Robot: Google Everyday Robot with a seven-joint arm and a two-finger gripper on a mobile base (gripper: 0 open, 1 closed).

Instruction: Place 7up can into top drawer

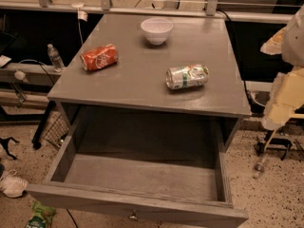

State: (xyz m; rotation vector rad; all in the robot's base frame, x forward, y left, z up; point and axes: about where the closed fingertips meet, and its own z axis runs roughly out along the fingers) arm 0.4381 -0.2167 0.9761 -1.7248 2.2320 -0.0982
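Grey table (135,77), grey drawer (142,175). A silver can (187,76) with green and white — an orange-red can (99,57). White bowl (156,30). Cream hand (281,103) at the right edge.

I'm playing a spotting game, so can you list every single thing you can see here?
7up can: one, silver and green, lying on its side on the cabinet top, right of middle
orange-red soda can: one, orange-red, lying on its side on the cabinet top, left side
bowl: one, white, upright at the back of the cabinet top
cabinet: one, grey, middle of the view
top drawer: one, grey, pulled open under the cabinet top, small knob on its front
water bottle: one, clear, left of the cabinet
shoe: one, white, floor at lower left
packet: one, green, floor at the bottom left
end effector: one, pale cream, right edge, beside the cabinet, apart from both cans
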